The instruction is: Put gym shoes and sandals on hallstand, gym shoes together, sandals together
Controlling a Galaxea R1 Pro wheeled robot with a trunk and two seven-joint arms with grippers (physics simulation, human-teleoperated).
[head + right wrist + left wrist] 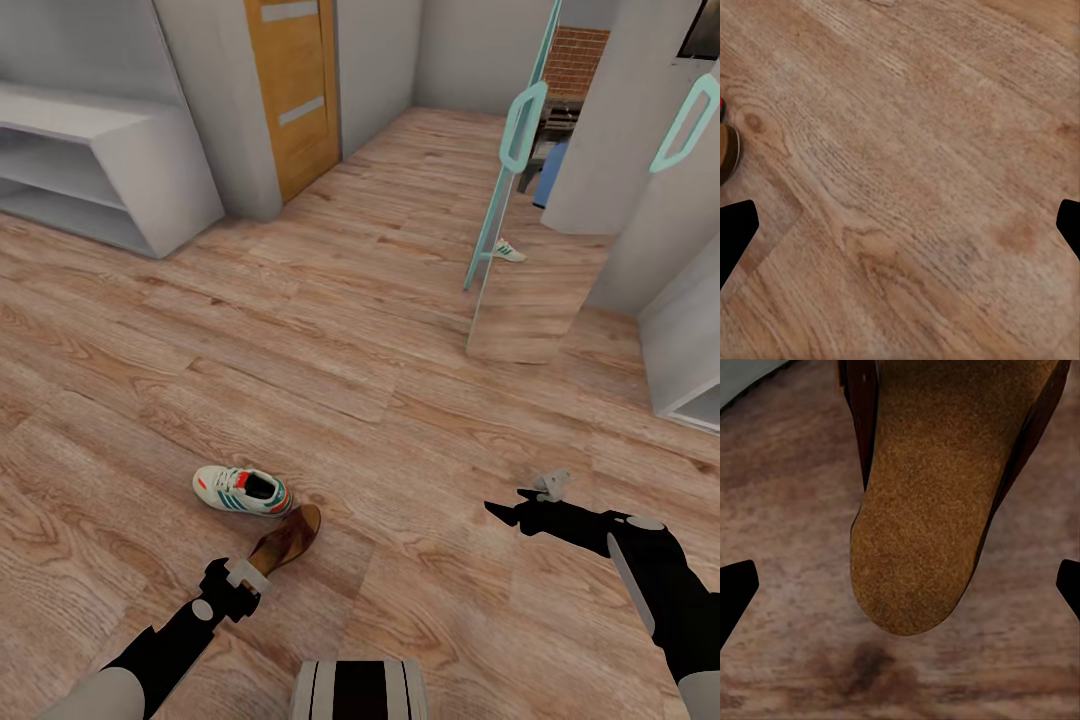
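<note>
One gym shoe, cream-white with teal stripes and a red-orange tongue, lies on the corridor floor. Just right of it lies a brown sandal with a tan footbed. My left gripper is at the sandal's near end. In the left wrist view it is open, its fingertips on either side of the sandal's rounded end without touching it. My right gripper hangs open over bare floor. A second gym shoe shows far off by the glass door. The hallstand stands at the far left.
A wooden door is behind the hallstand's right end. A teal-framed glass door stands ajar at the right, with grey wardrobe panels beyond. The sandal's edge shows in the right wrist view.
</note>
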